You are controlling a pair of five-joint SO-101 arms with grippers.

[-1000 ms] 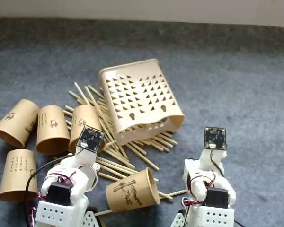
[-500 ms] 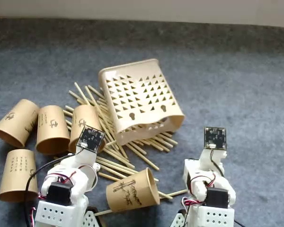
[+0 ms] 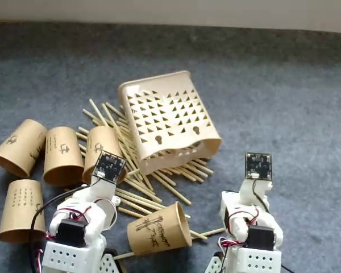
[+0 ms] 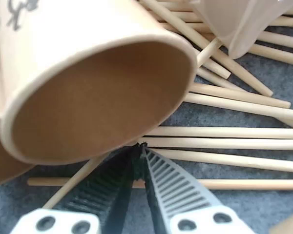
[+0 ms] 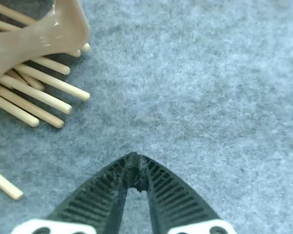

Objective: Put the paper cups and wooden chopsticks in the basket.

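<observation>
Both the left gripper [image 4: 138, 146] and right gripper [image 5: 133, 158] hold their fingers together over the grey carpeted surface [image 3: 284, 102]; a pale strip [image 3: 216, 11] borders its far edge.

Grey carpet [image 5: 210, 73] spreads beyond my right fingers [image 5: 171, 195]; just past my left fingers [image 4: 171, 185], chopsticks [image 4: 234, 131] and a tipped paper cup [image 4: 88, 58] rest on it.

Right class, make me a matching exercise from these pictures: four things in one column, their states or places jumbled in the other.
1 cream perforated plastic basket
2 lone brown paper cup
3 left gripper
4 right gripper

A shut above bare grey carpet
B tipped over on wooden chopsticks
C on its side, lowest in the high view
D shut at another cup, by its rim

Pairs: 1-B, 2-C, 3-D, 4-A
</observation>
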